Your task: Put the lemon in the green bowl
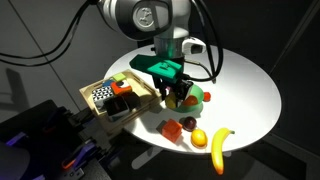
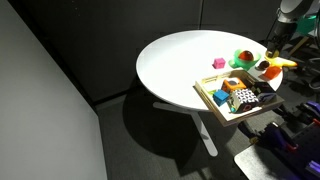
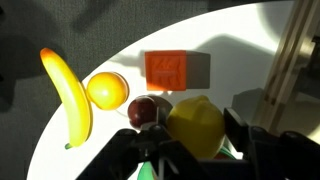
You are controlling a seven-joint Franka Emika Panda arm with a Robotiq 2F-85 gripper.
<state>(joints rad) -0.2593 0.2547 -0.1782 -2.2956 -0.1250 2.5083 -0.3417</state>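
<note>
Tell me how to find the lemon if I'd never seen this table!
On the round white table, look for the robot's dark fingers in the wrist view. The lemon sits right between them, beside a dark red fruit. It is pale, greenish yellow and roundish, not deep golden like the round fruit or long like the banana.

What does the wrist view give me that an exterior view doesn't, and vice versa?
Only the wrist view: the lemon close up, clamped in the gripper, with a finger on each side.
Only an exterior view: the arm, the whole white table, what lies in the wooden tray, and more than an edge of the green bowl beside the gripper.
Both: the banana, the golden fruit, the red cube and the dark red fruit, plus an edge of the tray.
</note>
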